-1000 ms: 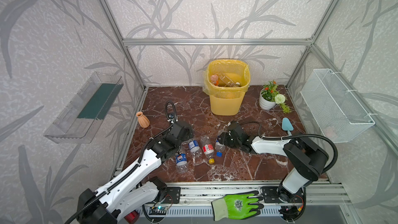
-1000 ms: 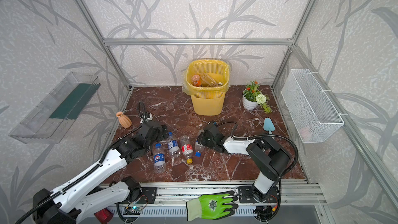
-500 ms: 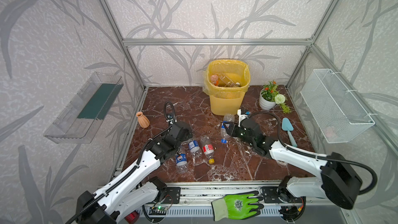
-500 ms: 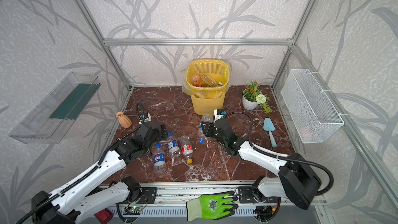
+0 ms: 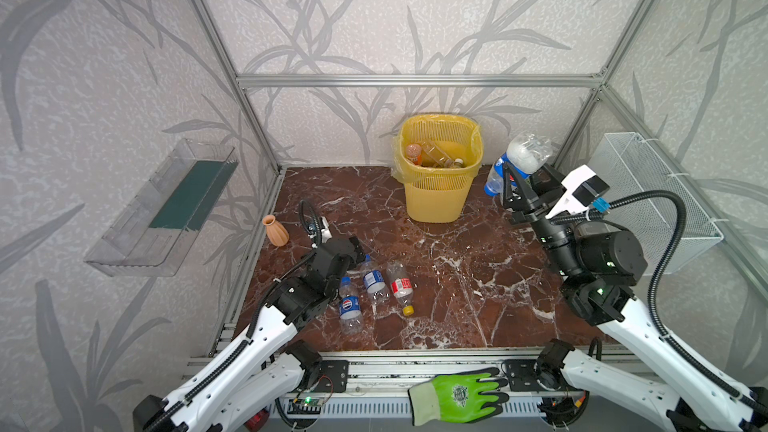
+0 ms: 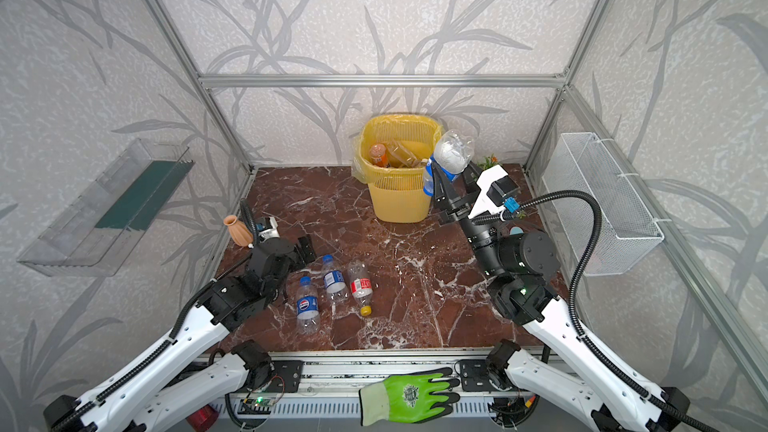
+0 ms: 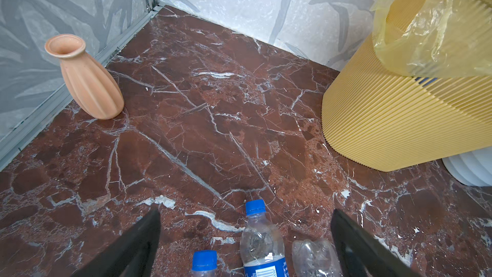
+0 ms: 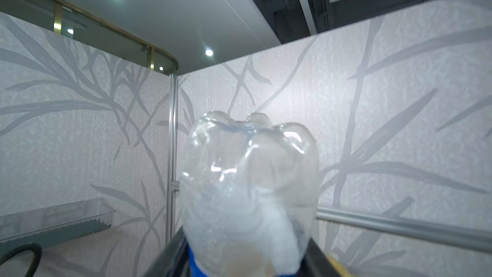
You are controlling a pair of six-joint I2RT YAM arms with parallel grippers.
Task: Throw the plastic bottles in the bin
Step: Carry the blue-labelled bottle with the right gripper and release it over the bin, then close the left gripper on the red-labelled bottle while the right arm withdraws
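1. The right gripper (image 5: 515, 179) was pinching a clear bottle (image 5: 527, 155) around its blue label. The jaws were pressed onto both sides of it.
2. That held bottle was raised well off the worktop (image 5: 457, 284), tilted, with its lobed base uppermost and its neck slanting down towards the bin (image 5: 436, 197).
3. In both top views it hung just to the right of the bin's rim; whether any part was over the opening could not be told.
4. The yellow bin stood at the back wall with its bag liner over the rim, and several bottles (image 5: 432, 155) lay inside it.
5. The left gripper (image 7: 246, 213) was spread wide and low over the worktop, holding nothing, its fingers (image 7: 138, 243) either side of the caps below.
6. Three loose bottles lay side by side next to it: a Pepsi bottle (image 5: 349, 307), a blue-label bottle (image 5: 372, 280) and a red-label bottle (image 5: 399, 284) with a yellow cap.
7. An orange vase (image 5: 275, 231) stood upright by the left wall, and a green glove (image 5: 457, 396) lay on the front rail.
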